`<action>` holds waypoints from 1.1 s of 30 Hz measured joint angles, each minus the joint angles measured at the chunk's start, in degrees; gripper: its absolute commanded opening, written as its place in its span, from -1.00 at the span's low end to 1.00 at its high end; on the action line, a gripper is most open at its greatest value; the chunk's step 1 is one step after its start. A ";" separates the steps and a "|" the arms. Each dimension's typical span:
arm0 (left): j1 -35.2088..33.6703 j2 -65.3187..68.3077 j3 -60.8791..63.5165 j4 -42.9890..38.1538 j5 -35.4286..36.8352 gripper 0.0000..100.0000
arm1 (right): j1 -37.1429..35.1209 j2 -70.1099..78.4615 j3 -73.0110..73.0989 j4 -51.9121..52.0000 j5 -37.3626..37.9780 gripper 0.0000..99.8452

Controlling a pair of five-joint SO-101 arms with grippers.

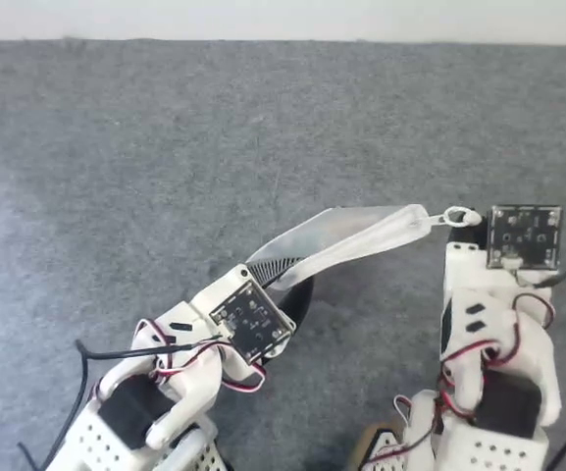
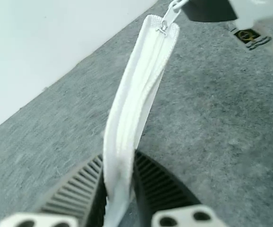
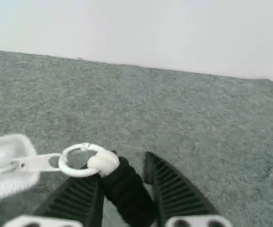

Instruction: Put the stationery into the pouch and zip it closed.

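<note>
Obs., both arms at the grey-covered table [image 1: 165, 147].

- The white pouch [image 1: 346, 240] hangs stretched between the two tools, edge-on in the left wrist view [image 2: 136, 94].
- Left tool [image 2: 119, 165] is pressed together on one end of the pouch, with the fabric pinched between its ribbed black jaws. From above it sits just below centre [image 1: 275, 270].
- Right tool [image 3: 124, 163] pinches a black cord [image 3: 127, 189] that is knotted to a white ring [image 3: 79, 161].
- The ring runs through the zip pull [image 3: 34, 163] at the pouch's other end [image 3: 4, 165].
- From above, the right tool [image 1: 471, 231] sits just beside that end (ring visible at the pouch tip).
- The slider is at the end nearest the right tool.
</note>
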State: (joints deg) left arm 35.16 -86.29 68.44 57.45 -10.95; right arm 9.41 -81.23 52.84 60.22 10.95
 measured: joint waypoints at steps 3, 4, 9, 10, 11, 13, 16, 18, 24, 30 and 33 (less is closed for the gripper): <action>-0.35 -0.35 0.00 0.70 0.00 -0.98 | -1.67 -2.81 0.00 2.20 -0.09 -0.51; -0.35 -0.35 0.00 0.88 0.00 -0.98 | -2.20 -3.69 0.00 2.73 -0.09 -0.51; -1.32 -0.44 0.00 0.97 0.00 -0.98 | -6.59 -6.15 0.09 5.19 -0.09 -0.51; -1.49 -0.44 0.00 0.97 0.00 -0.98 | -7.21 -6.42 0.09 5.36 -0.09 -0.51; -1.93 -0.44 -0.09 0.97 0.00 -0.98 | -7.74 -6.51 0.09 5.45 -0.09 -0.50; -3.69 -0.44 -0.44 0.97 0.00 -0.98 | -8.26 -6.77 0.09 5.63 -0.26 -0.50; -8.00 -0.44 -1.58 0.97 0.00 -0.98 | -8.70 -6.77 1.41 5.63 -0.62 -0.50; -11.69 -0.44 -2.37 0.97 -0.09 -0.98 | -9.58 -6.95 2.29 5.63 -0.53 -0.50; -19.96 -0.09 -3.16 1.05 -1.49 -0.98 | -12.04 -6.95 2.55 5.63 -0.62 -0.50; -26.90 0.18 -3.16 -1.58 -4.04 -0.98 | -12.75 -6.86 6.77 4.04 -0.62 -0.50; -30.07 0.18 -3.16 -3.25 -5.98 -0.98 | -12.75 -6.68 8.70 2.46 -0.62 -0.51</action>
State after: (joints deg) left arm 5.10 -86.11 65.27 54.20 -16.92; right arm -3.34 -87.91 61.54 62.68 10.33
